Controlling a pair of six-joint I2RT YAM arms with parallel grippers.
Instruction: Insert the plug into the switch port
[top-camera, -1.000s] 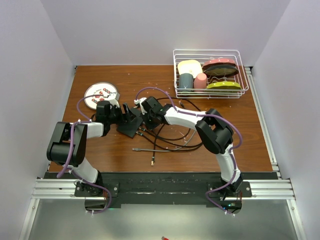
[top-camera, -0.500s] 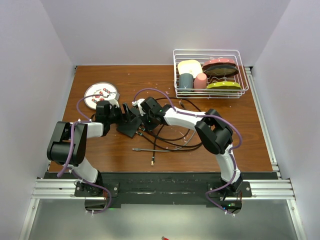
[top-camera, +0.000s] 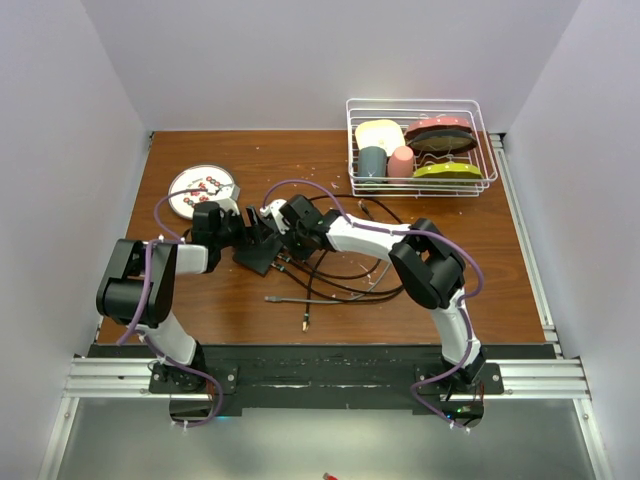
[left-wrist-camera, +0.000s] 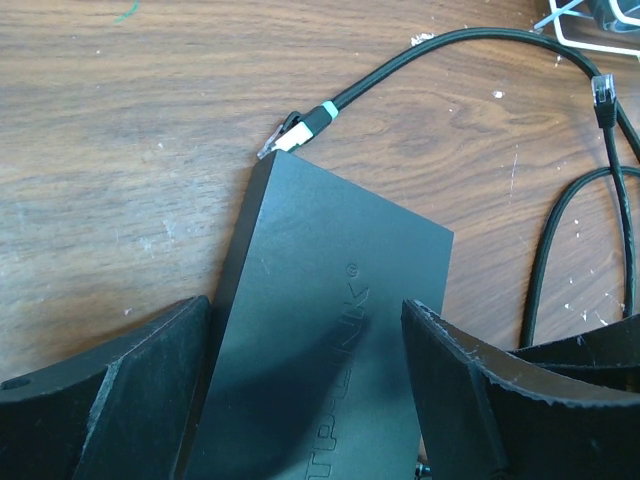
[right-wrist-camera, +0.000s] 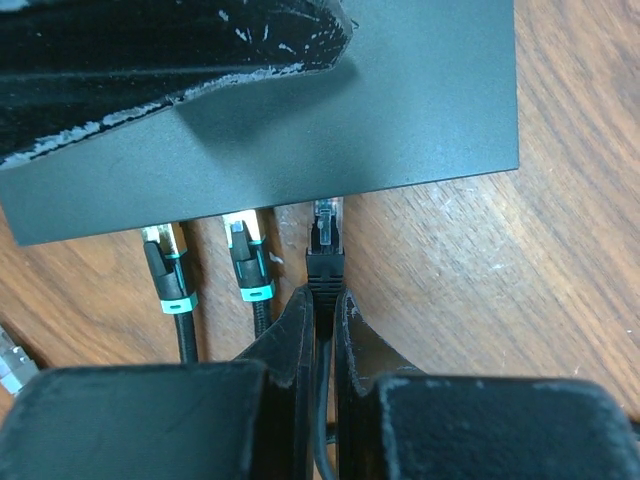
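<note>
The black switch (top-camera: 258, 252) lies left of centre on the table. My left gripper (left-wrist-camera: 305, 310) straddles its width, one finger (left-wrist-camera: 150, 370) against each long side, shut on the switch (left-wrist-camera: 330, 340). My right gripper (right-wrist-camera: 322, 300) is shut on the boot of a black plug (right-wrist-camera: 327, 245). The plug's clear tip meets the switch's port edge (right-wrist-camera: 350, 110); how deep it sits is hidden. Two teal-ringed plugs (right-wrist-camera: 248, 262) sit in ports to its left. In the top view, my right gripper (top-camera: 280, 228) is right beside the switch.
Black cables (top-camera: 330, 275) loop over the table right of the switch, with loose plug ends near the front. A round white plate (top-camera: 190, 190) lies behind the left arm. A wire rack (top-camera: 420, 140) of dishes stands at the back right.
My right gripper has turned slightly in place with the plug in it. The left gripper and the switch have stayed put.
</note>
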